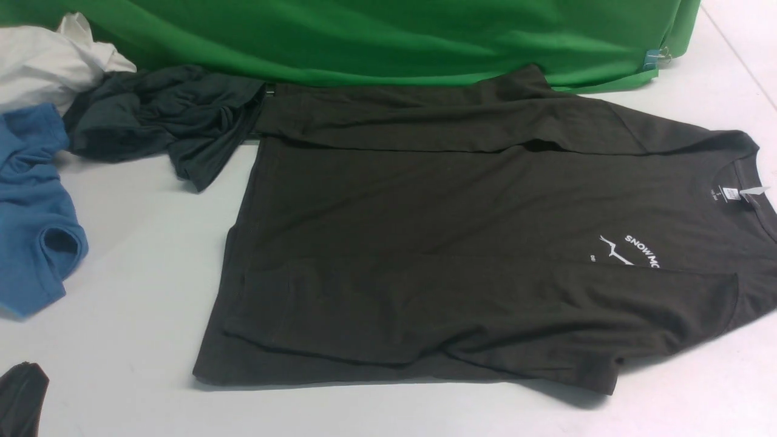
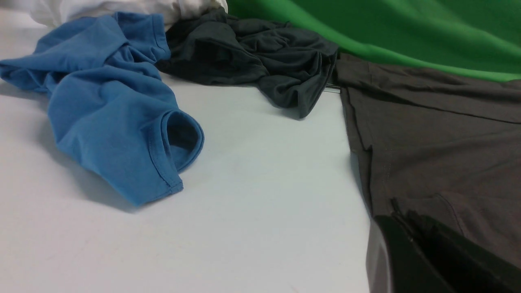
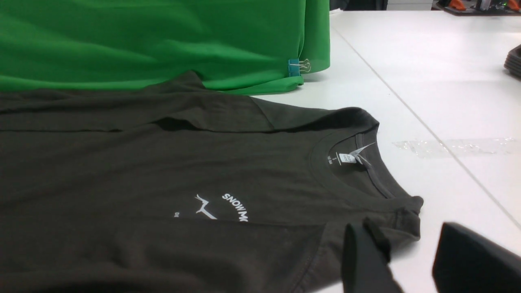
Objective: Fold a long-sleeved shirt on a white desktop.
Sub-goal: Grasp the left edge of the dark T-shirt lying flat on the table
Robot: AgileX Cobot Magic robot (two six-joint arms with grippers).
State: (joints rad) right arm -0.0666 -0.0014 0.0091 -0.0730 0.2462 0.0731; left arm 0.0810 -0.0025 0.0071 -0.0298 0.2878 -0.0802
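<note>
The long-sleeved shirt (image 1: 455,243) lies flat on the white desktop (image 1: 139,255), dark brownish-black, collar to the right, both sleeves folded in over the body. White "SNOW MO" lettering (image 1: 643,243) and a neck label (image 1: 728,194) show. My left gripper (image 1: 24,388) sits at the near left corner, well clear of the shirt's hem. In the left wrist view it (image 2: 403,212) is shut and empty, with the shirt (image 2: 439,154) beyond it. My right gripper (image 3: 407,240) stands open over bare desktop (image 3: 427,81), beside the shirt's (image 3: 142,171) near shoulder.
A green cloth (image 1: 364,36) hangs along the back, held by a blue clip (image 1: 652,57). At far left lie a charcoal garment (image 1: 164,121), a bright blue garment (image 1: 30,212) and a white one (image 1: 42,60). Clear tape (image 3: 456,146) is stuck on the desktop right of the collar.
</note>
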